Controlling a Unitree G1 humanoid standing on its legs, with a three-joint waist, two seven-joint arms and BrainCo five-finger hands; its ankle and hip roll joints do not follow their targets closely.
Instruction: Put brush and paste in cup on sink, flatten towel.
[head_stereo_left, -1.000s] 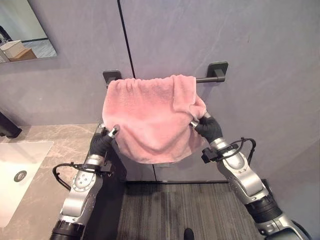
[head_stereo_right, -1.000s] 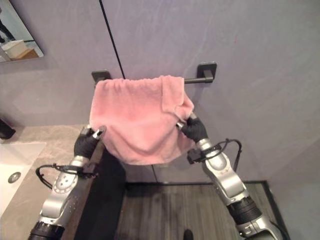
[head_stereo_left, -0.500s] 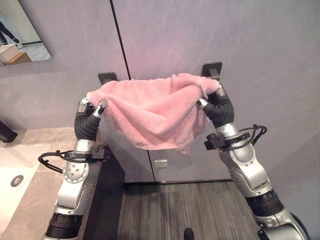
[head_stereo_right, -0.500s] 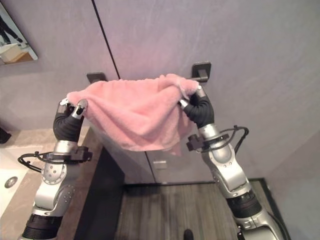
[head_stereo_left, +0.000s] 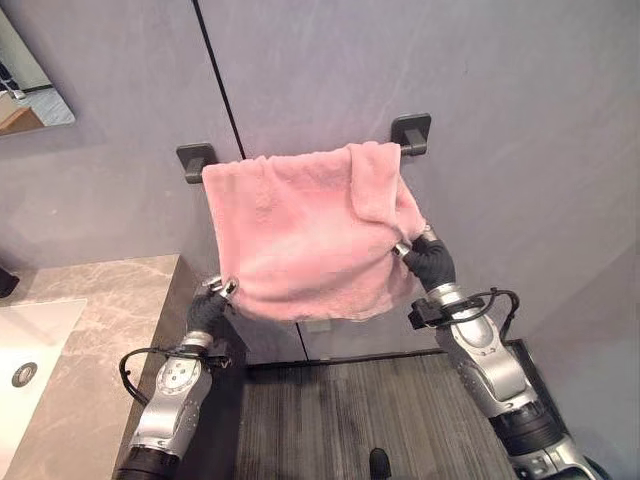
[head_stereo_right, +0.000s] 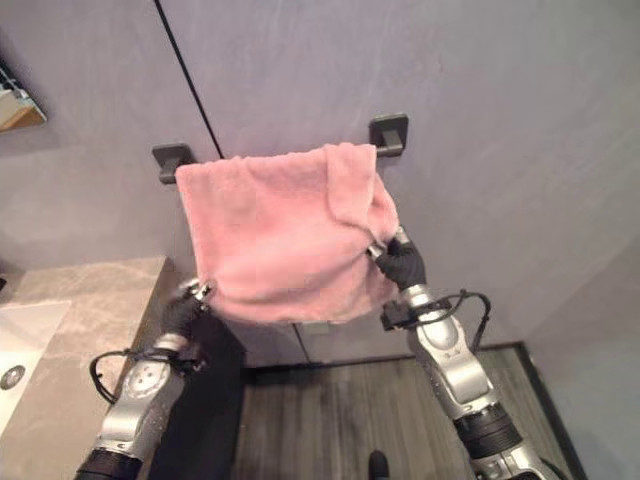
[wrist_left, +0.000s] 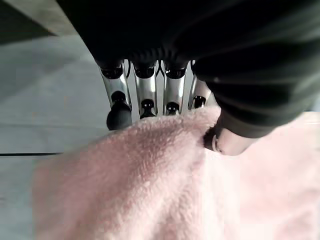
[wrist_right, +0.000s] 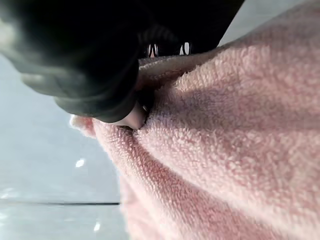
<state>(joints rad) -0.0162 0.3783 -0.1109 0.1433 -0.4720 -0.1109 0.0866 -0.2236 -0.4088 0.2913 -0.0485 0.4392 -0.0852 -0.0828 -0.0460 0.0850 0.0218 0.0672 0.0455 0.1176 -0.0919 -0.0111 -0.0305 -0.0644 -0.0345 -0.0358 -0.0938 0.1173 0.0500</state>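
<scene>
The pink terry towel (head_stereo_left: 310, 235) is hanging over the black wall rail (head_stereo_left: 410, 132), draping down in front of the grey wall. Its upper right part is lying folded over itself, and its lower edge is sagging slightly between its two bottom corners.

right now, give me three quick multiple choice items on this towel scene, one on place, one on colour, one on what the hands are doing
1. Where does the towel hang?
A. on the wall bar
B. in the sink
C. on the floor

2. What colour is the towel?
A. white
B. pink
C. blue

3. What are the left hand and right hand doing?
A. hanging open, apart from it
B. both pinching its lower corners
C. one holds a cup

Answers:
1 A, it drapes over the bar between two dark mounts.
2 B, pink all over.
3 B, each wrist view shows thumb and fingers closed on cloth.
</scene>
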